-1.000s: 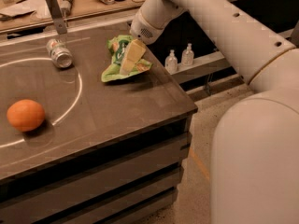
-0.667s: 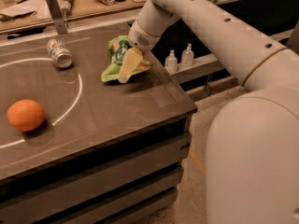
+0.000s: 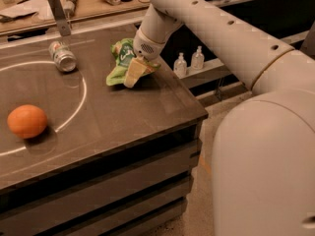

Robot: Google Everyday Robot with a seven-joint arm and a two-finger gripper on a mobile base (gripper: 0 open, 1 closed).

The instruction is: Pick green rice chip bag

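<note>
The green rice chip bag (image 3: 119,59) is a crumpled light-green foil bag lying on the dark table (image 3: 123,127), near its far right edge. My gripper (image 3: 134,73) comes down from the white arm (image 3: 206,18) and rests on the bag's right side, covering part of it. Its cream tip touches the bag's front edge at the table surface. The bag lies on the table.
A silver drink can (image 3: 62,56) lies on its side to the left of the bag. An orange (image 3: 27,121) sits at the front left, by a white painted arc. Two small bottles (image 3: 180,64) stand on a shelf beyond the table's right edge. A cluttered wooden bench (image 3: 88,1) is behind.
My gripper has moved down and a little to the left, further onto the bag. The bag, the can and the orange have stayed where they were.
</note>
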